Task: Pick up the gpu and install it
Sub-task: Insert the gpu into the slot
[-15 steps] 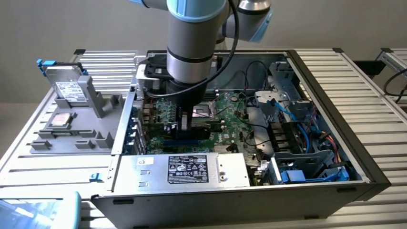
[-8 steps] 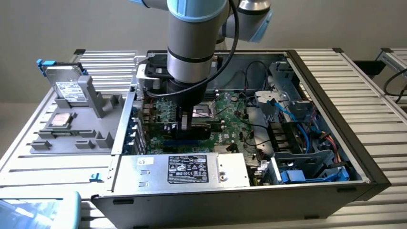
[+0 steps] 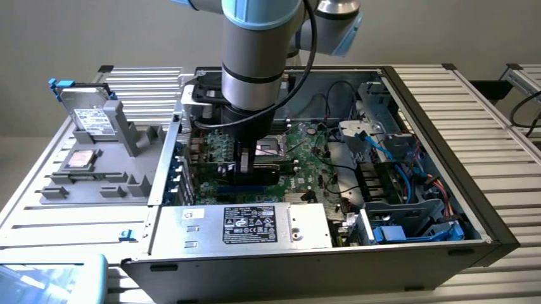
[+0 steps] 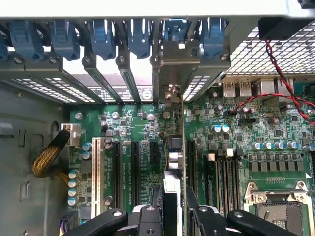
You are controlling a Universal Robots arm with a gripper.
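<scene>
Inside the open computer case (image 3: 473, 209), the gpu (image 3: 215, 170) stands on edge over the green motherboard (image 3: 308, 149), held by my gripper (image 3: 245, 166). In the wrist view the gpu (image 4: 172, 152) appears as a thin edge running from between my fingers (image 4: 147, 219) toward the case's rear wall. Its silvery bracket (image 4: 170, 91) sits at a rear slot opening under the blue clips (image 4: 174, 29). The gripper (image 4: 174, 209) is shut on the card's upper edge. The card lines up with a black expansion slot (image 4: 188, 162). I cannot tell whether it is seated.
Other black expansion slots (image 4: 118, 167) lie beside the card, and the CPU socket (image 4: 275, 206) lies on its other side. A labelled power supply (image 3: 253, 225) fills the case's near edge. Blue cables (image 3: 381, 145) crowd the exterior view's right. A hard drive (image 3: 89, 120) stands in a grey fixture (image 3: 101, 177) outside the case.
</scene>
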